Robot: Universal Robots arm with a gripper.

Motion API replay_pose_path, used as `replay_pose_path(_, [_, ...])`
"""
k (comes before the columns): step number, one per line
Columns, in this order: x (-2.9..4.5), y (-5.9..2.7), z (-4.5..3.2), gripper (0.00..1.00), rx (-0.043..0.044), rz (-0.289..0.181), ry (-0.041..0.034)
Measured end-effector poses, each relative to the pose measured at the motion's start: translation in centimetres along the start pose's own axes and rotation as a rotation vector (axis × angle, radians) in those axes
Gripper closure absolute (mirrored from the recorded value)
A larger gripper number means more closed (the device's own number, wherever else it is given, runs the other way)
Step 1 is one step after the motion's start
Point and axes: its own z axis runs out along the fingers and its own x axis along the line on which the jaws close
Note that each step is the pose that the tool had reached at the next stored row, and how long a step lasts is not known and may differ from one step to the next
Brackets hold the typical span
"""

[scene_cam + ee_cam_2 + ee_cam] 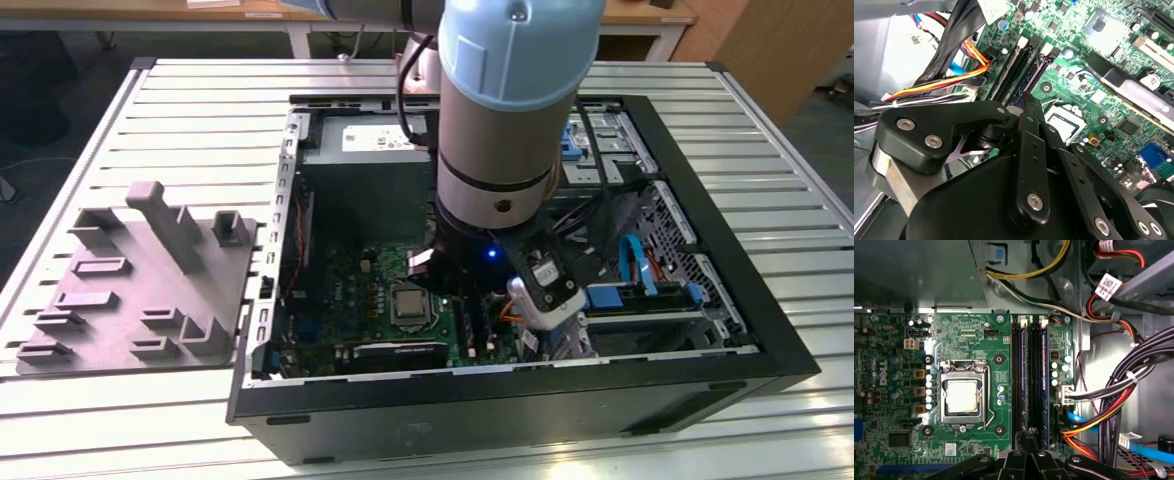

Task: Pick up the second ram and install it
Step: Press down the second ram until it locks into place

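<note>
My gripper (1029, 434) hangs low inside the open computer case (747, 330), over the green motherboard (969, 335). Its black fingers (1026, 130) meet at the tips, shut, with nothing seen between them. They sit over one end of the long black memory slots (1017, 380). Two thin dark blue sticks stand edge-up in those slots, one (1024, 380) right by the fingertips and one (1044, 380) beside it. I cannot tell which of them is the second ram. In the second wrist view the slots (1014, 65) run away from the fingertips (1027, 102).
The silver processor socket (962, 396) lies beside the slots. Bundles of black, orange and yellow cables (1134, 385) crowd the other side. A grey fixture block (134, 290) stands on the slatted table at the exterior view's left. The arm (514, 110) reaches down over the case.
</note>
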Motion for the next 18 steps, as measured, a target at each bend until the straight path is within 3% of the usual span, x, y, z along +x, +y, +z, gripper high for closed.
replay_pose_path(18, [-0.10,-0.23,0.93,0.90,0.0011,0.000,0.0000])
